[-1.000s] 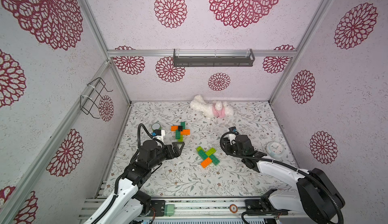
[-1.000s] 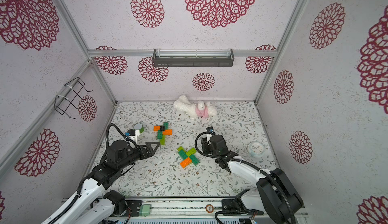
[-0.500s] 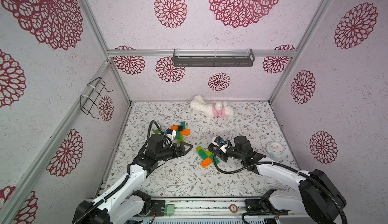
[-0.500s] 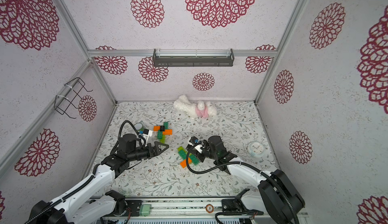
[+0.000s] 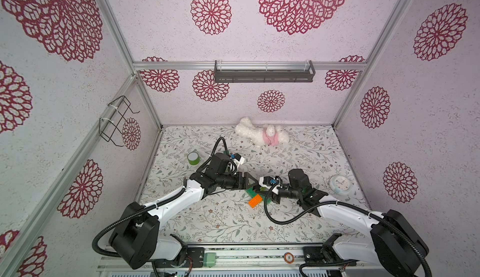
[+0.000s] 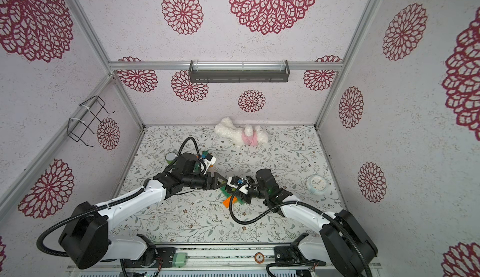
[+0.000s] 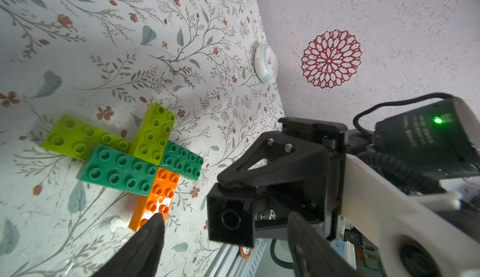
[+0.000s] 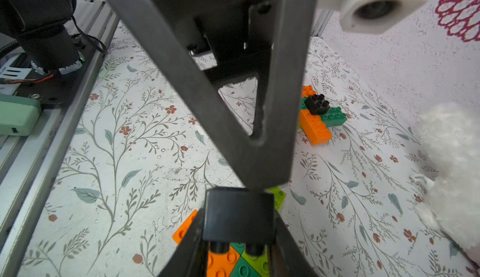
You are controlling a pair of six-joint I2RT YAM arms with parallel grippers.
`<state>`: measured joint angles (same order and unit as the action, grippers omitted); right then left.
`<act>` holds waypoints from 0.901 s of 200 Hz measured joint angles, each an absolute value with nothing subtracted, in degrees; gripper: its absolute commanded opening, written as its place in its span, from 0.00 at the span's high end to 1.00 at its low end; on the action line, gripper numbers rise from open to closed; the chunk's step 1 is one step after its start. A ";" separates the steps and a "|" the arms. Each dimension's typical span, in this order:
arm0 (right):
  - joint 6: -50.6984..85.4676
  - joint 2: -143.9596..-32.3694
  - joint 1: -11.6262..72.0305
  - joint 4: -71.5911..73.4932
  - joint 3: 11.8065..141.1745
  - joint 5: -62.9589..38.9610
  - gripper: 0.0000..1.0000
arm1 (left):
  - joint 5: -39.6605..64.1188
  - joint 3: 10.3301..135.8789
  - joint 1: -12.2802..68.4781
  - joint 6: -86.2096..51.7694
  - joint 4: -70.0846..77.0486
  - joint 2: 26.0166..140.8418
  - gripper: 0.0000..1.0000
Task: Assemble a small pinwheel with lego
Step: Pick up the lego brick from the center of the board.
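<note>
The right gripper (image 8: pixel 239 218) is clamped on a black square brick (image 7: pixel 230 220) and holds it above the floral table (image 5: pixel 207 218), about mid-table. The left gripper (image 5: pixel 249 182) reaches in from the left to meet it. Its fingers (image 7: pixel 148 239) are spread wide, one on each side of the brick.

In the left wrist view there is a clear gap between the brick and the finger on the pinwheel's side. The brick's hollow underside, with its round tube, faces that camera. The right wrist view looks from the opposite side. There a left finger's tip seems to rest on the brick's far edge (I cannot tell whether it really touches).

The pinwheel cross lies flat on the table under the two grippers. The left wrist view shows all of it: two lime green bricks (image 7: pixel 153 133), two dark green bricks (image 7: pixel 119 169) and an orange brick (image 7: pixel 158 200), meeting at the centre. Both top views show only the orange brick (image 5: pixel 255 200) and a strip of dark green, because the grippers cover the rest.

The right wrist view best shows a second cluster (image 8: pixel 315 125) of orange and dark green bricks. It is capped by another black brick (image 8: pixel 317 104) and sits well apart from the cross, beyond the left gripper.

The top views also show:
- a green tape roll (image 5: pixel 193 158) at far left
- a white plush toy (image 5: pixel 262 135) against the far wall
- a small round clock (image 5: pixel 340 183) at right
</note>
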<state>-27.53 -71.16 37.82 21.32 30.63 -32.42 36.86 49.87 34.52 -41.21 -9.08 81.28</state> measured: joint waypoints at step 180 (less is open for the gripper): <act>-26.94 -71.48 37.82 22.55 30.39 -32.77 0.62 | 43.29 50.46 35.00 -44.01 -4.93 86.02 0.56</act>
